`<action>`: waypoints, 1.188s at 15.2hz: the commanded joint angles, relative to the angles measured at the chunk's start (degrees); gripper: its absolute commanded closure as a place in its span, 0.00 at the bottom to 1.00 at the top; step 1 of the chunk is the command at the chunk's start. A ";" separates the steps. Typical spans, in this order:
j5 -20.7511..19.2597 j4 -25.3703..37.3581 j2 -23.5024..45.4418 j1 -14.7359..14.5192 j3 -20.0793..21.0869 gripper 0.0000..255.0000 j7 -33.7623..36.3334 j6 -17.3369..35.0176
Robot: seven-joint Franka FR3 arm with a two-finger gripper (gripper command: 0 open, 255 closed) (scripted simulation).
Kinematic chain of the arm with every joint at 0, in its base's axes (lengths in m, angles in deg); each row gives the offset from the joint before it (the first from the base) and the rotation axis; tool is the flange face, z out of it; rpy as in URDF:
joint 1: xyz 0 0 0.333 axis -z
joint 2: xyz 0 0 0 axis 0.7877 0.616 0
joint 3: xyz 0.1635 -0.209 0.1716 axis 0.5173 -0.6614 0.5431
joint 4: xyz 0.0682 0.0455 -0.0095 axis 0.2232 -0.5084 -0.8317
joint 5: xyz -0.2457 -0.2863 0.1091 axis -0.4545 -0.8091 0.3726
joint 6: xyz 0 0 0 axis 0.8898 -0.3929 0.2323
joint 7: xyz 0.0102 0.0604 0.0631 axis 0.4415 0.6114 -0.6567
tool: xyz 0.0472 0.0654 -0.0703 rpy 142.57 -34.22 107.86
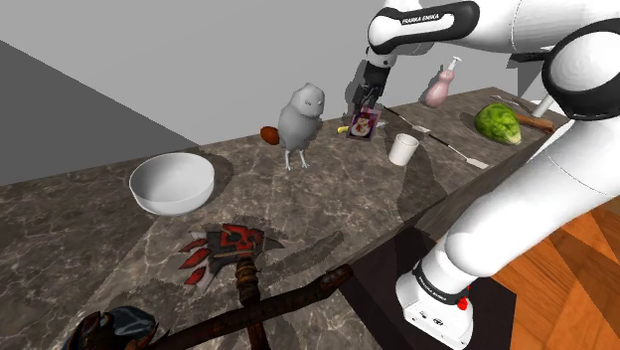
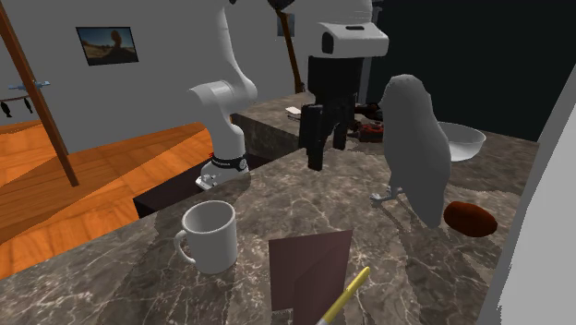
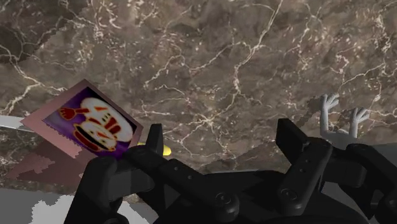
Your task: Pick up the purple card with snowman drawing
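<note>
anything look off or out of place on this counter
The purple snowman card stands on edge, leaning, on the marble counter near the grey owl figure instead of lying flat. Nothing looks spilled or broken.

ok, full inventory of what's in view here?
card: 1, purple with snowman drawing, on counter under gripper
mug: 1, white, beside card
pencil: 1, yellow, by card
owl figurine: 1, grey, mid-counter
brown oval object: 1, brown, beside owl figurine
bowl: 1, white, shoulder view's left
axe: 1, red and dark, near bowl
pump bottle: 1, pink, far end
green lumpy object: 1, green, near pump bottle
counter: 1, dark marble
arm: 1, white
gripper: 1, black, open, above card
</note>
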 commanded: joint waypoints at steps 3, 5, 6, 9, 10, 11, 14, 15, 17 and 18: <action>3.70 6.71 8.28 1.62 -2.66 0.00 -3.48 1.81; 5.86 10.21 12.30 2.70 -3.68 0.00 -5.21 2.27; 7.00 12.08 14.36 3.34 -4.10 0.00 -6.06 2.39; 10.56 18.16 20.65 5.60 -5.01 0.00 -8.47 2.29; 10.73 18.48 20.97 5.77 -4.99 0.00 -8.57 2.27; 10.83 17.92 21.13 5.79 -4.94 0.00 -8.66 2.98; 11.17 16.32 21.70 5.83 -4.83 0.00 -8.97 5.10; 11.30 15.81 21.92 5.84 -4.79 0.00 -9.07 5.79; 11.66 14.58 22.52 5.89 -4.68 0.00 -9.37 7.57; 11.65 14.57 22.51 5.90 -4.68 0.00 -9.37 7.58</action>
